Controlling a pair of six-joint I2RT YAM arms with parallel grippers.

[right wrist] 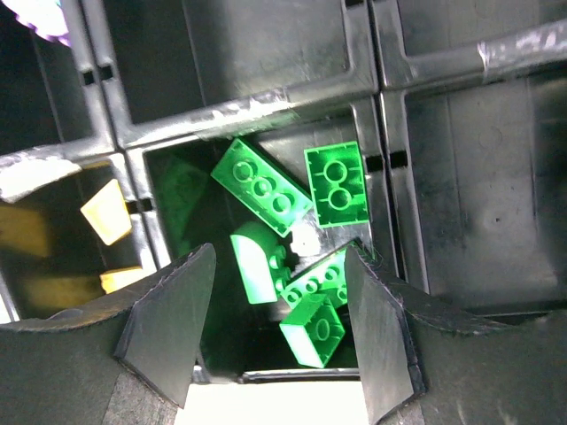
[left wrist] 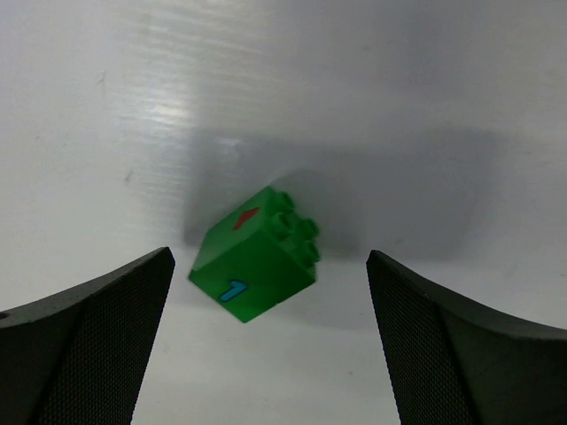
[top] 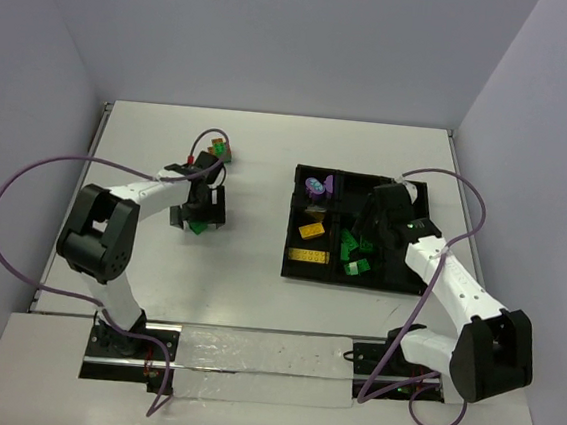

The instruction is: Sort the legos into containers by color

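Note:
A green lego point(left wrist: 255, 259) with a blue "1" on its side lies on the white table, tilted, between and just ahead of the fingers of my open left gripper point(left wrist: 266, 354). From above, that lego point(top: 198, 228) shows at the left gripper point(top: 200, 217). My right gripper point(right wrist: 275, 328) hangs open over the tray's green container, where several green legos point(right wrist: 261, 186) lie loose; nothing is pinched between its fingers. From above, the right gripper point(top: 365, 235) is over the black tray point(top: 293, 271), which also holds a purple lego point(top: 316, 188) and yellow legos point(top: 312, 229).
A small cluster of legos point(top: 216, 150) sits on the table behind the left gripper. Low divider walls point(right wrist: 266, 106) split the tray into square compartments. A yellow piece point(right wrist: 106, 212) shows in the compartment left of the green one.

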